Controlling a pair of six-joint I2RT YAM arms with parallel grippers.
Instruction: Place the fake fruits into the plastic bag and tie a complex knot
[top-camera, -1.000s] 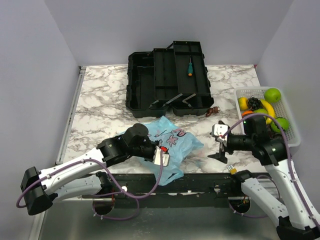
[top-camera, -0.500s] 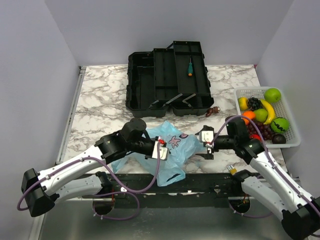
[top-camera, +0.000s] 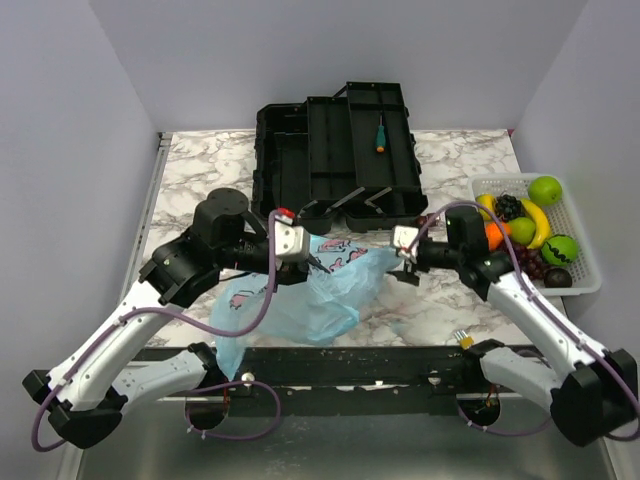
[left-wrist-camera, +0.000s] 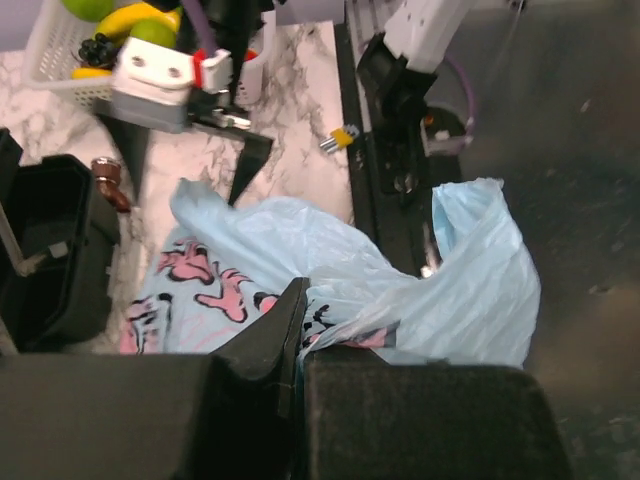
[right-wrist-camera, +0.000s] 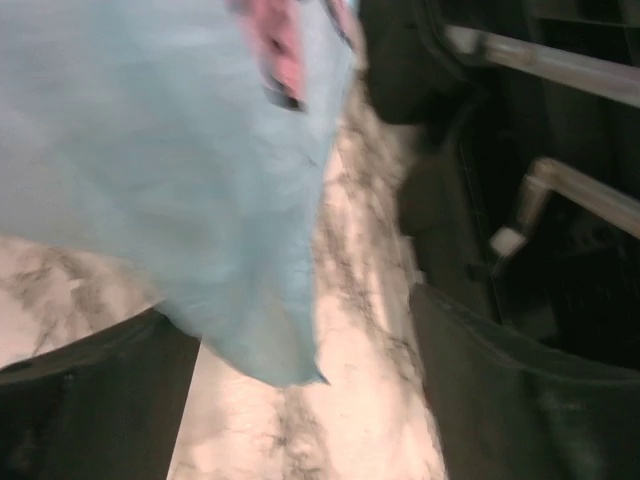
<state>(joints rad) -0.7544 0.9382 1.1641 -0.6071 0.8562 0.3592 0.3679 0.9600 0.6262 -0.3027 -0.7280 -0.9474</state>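
The light-blue plastic bag (top-camera: 300, 295) with a pink and dark print hangs lifted above the marble table, its lower part trailing toward the near edge. My left gripper (top-camera: 310, 256) is shut on a bunched fold of the plastic bag (left-wrist-camera: 300, 240), pinched between the fingertips of the left gripper (left-wrist-camera: 300, 325). My right gripper (top-camera: 398, 268) is at the bag's right corner. In the right wrist view, that corner of the plastic bag (right-wrist-camera: 250, 300) hangs between the spread jaws of the right gripper (right-wrist-camera: 300, 400), against the left finger and apart from the right one. The fake fruits (top-camera: 520, 225) lie in a white basket (top-camera: 590, 282). No knot is in view.
An open black toolbox (top-camera: 300, 165) stands at the back of the table, with a green-handled screwdriver (top-camera: 380, 133) in its tray. A small brown object (top-camera: 430, 218) lies beside the toolbox. The fruit basket sits at the table's right edge.
My left arm has lifted the bag nearly straight up. My right gripper has moved left to the bag's right corner, and its jaws have narrowed.
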